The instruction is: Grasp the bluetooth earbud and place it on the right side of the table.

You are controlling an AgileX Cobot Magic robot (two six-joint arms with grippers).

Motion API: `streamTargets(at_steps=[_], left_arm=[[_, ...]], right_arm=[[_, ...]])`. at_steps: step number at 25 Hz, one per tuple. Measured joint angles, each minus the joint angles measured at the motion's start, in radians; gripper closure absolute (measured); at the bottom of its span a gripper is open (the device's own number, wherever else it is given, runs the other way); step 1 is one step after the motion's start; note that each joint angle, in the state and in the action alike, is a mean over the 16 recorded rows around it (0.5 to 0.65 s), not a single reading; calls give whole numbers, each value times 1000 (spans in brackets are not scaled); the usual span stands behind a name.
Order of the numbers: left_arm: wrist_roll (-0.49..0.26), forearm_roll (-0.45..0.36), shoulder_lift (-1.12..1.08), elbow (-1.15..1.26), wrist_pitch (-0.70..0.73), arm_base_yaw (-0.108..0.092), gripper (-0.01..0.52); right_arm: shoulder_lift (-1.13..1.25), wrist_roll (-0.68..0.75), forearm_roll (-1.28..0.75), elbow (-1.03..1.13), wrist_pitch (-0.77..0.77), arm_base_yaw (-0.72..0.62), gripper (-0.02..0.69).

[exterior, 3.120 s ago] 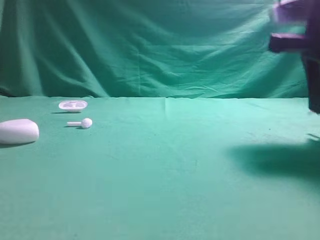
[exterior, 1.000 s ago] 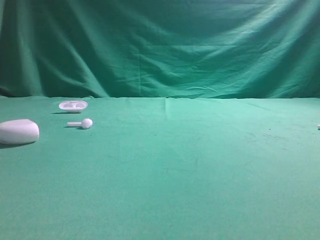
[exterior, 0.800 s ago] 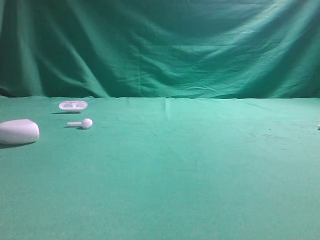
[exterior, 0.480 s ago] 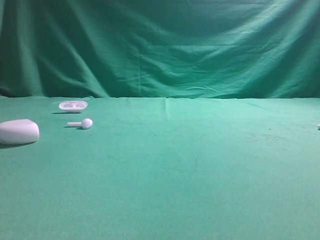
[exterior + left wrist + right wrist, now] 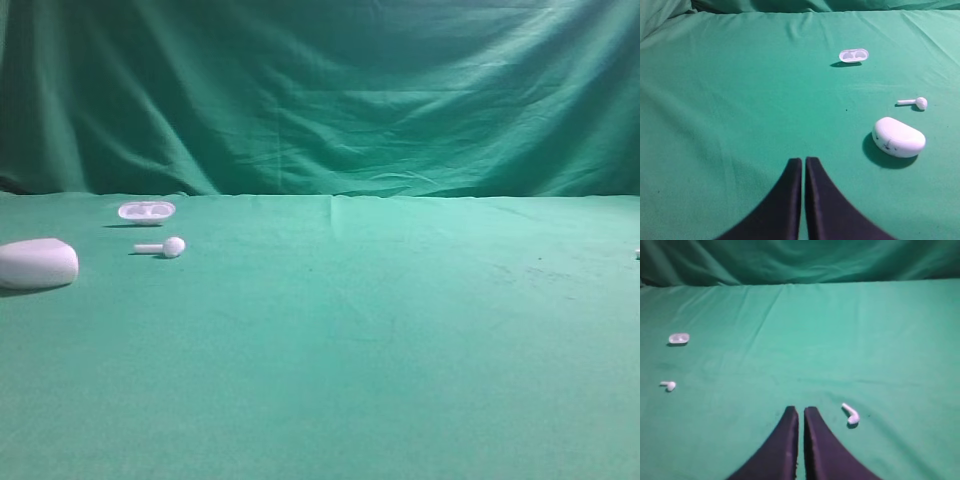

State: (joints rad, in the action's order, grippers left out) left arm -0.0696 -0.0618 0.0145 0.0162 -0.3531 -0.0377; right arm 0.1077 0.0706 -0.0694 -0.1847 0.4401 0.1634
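The bluetooth earbud lies on the green table at the far right edge of the exterior view, a tiny white speck. In the right wrist view it lies on the cloth just right of and apart from my right gripper, which is shut and empty. My left gripper is shut and empty in the left wrist view, above bare cloth and left of the white case. Neither gripper shows in the exterior view.
At the far left lie a large white pebble-shaped case, a long-stemmed earbud with a ball head and a small open white tray. A green cloth backdrop hangs behind.
Three seconds ago my right arm was blurred at the upper right of the exterior view; it has since left that view. The earbud lies at the right edge. Nothing moved in the last second.
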Motion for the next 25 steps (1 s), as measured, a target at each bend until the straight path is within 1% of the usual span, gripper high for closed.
streamTargets(at_steps=[5, 10, 25], left_arm=[[0, 0, 0, 0, 0, 0, 514], [0, 0, 0, 0, 0, 0, 514], [0, 0, 0, 0, 0, 0, 514]], right_arm=[[-81, 1, -9, 129, -52, -46, 665], [-116, 5, -10, 197, -64, -62, 665], [-121, 13, -11, 212, -62, -63, 665]])
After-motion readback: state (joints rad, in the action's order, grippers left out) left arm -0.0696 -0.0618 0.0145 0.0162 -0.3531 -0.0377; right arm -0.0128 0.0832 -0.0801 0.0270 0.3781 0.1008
